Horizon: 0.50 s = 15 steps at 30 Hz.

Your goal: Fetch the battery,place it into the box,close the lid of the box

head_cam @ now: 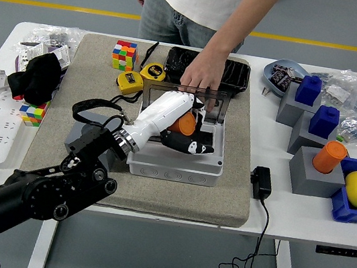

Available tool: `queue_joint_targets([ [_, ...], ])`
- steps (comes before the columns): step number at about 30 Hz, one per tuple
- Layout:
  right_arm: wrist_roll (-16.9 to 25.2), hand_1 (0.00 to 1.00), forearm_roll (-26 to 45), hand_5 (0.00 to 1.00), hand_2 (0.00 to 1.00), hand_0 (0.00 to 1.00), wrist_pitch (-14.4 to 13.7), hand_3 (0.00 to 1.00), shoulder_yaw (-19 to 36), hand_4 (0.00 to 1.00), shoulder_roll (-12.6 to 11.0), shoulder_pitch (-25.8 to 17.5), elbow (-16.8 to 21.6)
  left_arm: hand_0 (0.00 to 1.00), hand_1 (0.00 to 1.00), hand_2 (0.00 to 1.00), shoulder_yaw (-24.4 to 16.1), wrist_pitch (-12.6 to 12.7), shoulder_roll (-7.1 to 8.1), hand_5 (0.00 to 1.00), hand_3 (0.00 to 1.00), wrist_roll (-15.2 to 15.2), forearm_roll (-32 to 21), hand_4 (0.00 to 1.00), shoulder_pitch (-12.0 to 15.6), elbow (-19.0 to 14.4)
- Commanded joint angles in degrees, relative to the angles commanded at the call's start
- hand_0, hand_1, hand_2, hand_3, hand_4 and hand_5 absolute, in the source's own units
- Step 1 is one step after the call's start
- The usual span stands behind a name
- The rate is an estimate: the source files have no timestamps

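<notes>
The left hand (179, 122) is inside the open grey box (174, 164), grasping the orange battery (182, 124) above the box floor. A person's hand (199, 78) touches the raised lid (185, 97).

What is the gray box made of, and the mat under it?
The gray box looks like hard molded plastic: smooth matte walls, round bumps along its front. Its raised lid seems clear plastic, since things show through. The mat looks like soft beige felt or carpet, fuzzy and dull.
</notes>
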Motion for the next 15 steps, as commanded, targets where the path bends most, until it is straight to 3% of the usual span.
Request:
queue_joint_targets([
  [4,-0.07,0.983,-0.07,0.998,0.909,0.998,0.04,0.858,0.03,0.998,0.01,-0.05,0.00,0.074,0.002,0.007,0.11,0.20,-0.01,0.128,0.010,-0.42,0.32,0.998,0.12,-0.01],
  [5,-0.09,0.983,-0.05,0.998,0.909,0.998,0.06,0.858,0.00,0.998,0.01,-0.06,0.00,0.096,0.002,0.030,0.09,0.16,-0.03,0.416,0.023,-0.54,0.42,0.998,0.14,0.01],
  [10,0.00,0.983,0.45,0.998,0.909,0.998,0.13,0.858,-0.48,0.998,-0.04,0.06,0.00,0.096,0.002,0.030,0.00,-0.55,-0.07,0.416,0.023,-0.84,0.04,0.998,0.18,0.17],
  [11,0.02,0.983,0.56,0.998,0.909,0.998,0.14,0.858,-0.58,0.998,-0.04,0.07,0.00,0.123,0.028,0.068,-0.03,-0.75,-0.08,0.596,0.051,-0.92,-0.24,0.998,0.21,0.29],
  [15,-0.05,0.983,0.44,0.998,0.909,0.998,0.17,0.858,-0.43,0.998,-0.04,0.04,0.00,0.123,0.028,0.068,-0.15,-1.67,-0.09,0.596,0.051,-0.95,-0.71,0.998,0.30,0.53],
])
